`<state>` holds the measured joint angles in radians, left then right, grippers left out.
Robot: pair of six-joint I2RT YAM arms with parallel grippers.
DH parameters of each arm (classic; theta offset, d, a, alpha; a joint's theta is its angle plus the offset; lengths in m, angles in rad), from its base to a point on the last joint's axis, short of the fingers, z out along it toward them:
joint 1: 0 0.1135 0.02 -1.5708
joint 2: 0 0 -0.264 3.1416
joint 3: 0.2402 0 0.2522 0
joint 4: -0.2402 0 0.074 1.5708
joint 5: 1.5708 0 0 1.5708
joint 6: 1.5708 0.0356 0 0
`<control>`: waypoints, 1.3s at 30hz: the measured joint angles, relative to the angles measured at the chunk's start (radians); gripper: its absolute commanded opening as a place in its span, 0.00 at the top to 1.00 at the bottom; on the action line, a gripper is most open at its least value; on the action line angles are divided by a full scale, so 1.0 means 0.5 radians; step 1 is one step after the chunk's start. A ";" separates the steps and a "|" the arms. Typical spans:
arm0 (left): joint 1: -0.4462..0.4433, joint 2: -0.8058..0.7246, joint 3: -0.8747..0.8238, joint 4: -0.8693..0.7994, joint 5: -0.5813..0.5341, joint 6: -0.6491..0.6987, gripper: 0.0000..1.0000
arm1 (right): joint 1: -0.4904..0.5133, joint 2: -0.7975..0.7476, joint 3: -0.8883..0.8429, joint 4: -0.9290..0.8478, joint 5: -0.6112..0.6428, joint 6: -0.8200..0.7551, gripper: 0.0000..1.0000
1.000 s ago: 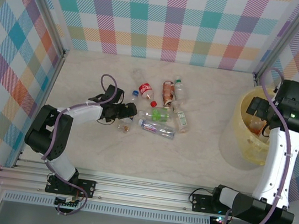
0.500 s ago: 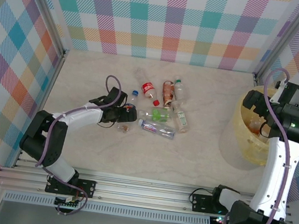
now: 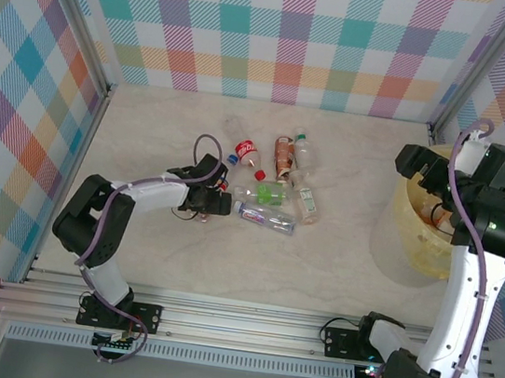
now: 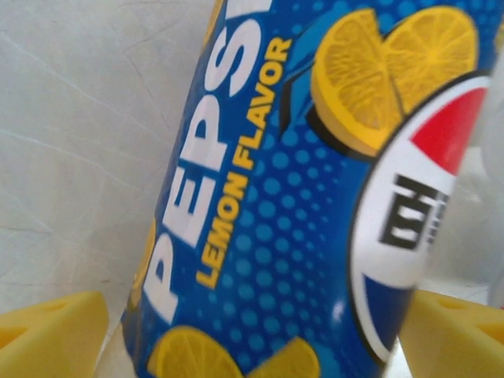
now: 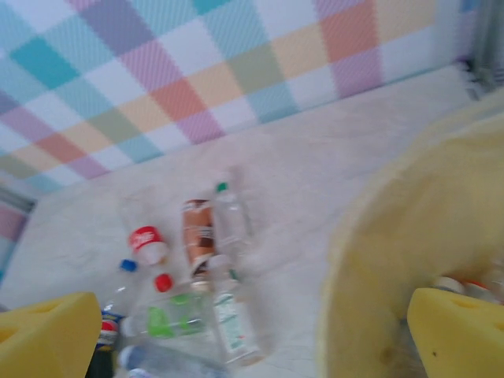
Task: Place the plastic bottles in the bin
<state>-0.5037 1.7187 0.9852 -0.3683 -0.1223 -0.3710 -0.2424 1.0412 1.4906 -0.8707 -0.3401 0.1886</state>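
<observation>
A: First, the near side: what does the left gripper (image 4: 253, 331) show?
B: Its fingers flank a blue bottle (image 4: 299, 197) lying on the table (image 3: 131, 247); they do not clench it yet.
A: And farther back?
B: Other bottles (image 3: 275, 192) lie loose just beside it. At far right, the right gripper (image 3: 413, 165) hangs spread and empty above the bin (image 3: 409, 249) rim.

Left arm: stretched low, forearm reaching rightward
Left gripper (image 3: 219, 202): low, jaws apart
Right arm: upright, elbow high, wrist turned left
Right gripper (image 3: 413, 165): raised, jaws wide apart
</observation>
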 measured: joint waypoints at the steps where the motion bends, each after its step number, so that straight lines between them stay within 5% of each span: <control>1: 0.000 0.024 0.006 0.002 -0.006 0.004 0.13 | 0.002 -0.011 -0.013 0.039 -0.072 0.022 0.00; 10: -0.004 0.085 0.045 -0.047 -0.092 0.041 0.27 | 0.349 0.016 -0.113 0.333 -0.453 0.145 0.00; 24: -0.006 0.000 0.005 0.023 -0.076 0.038 0.44 | 0.892 0.198 -0.143 0.571 -0.359 0.170 0.00; 32: -0.008 -0.288 -0.004 0.032 0.002 -0.007 0.46 | 1.007 0.303 -0.170 0.646 -0.294 0.186 0.00; 39: -0.010 -0.617 -0.003 0.170 0.288 -0.063 0.48 | 1.035 0.373 -0.192 0.726 -0.204 0.299 0.00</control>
<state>-0.5087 1.4101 0.9836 -0.2832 0.0219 -0.4023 0.2749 1.2278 1.3945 -0.5076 -0.4423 0.3382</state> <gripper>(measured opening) 0.589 0.996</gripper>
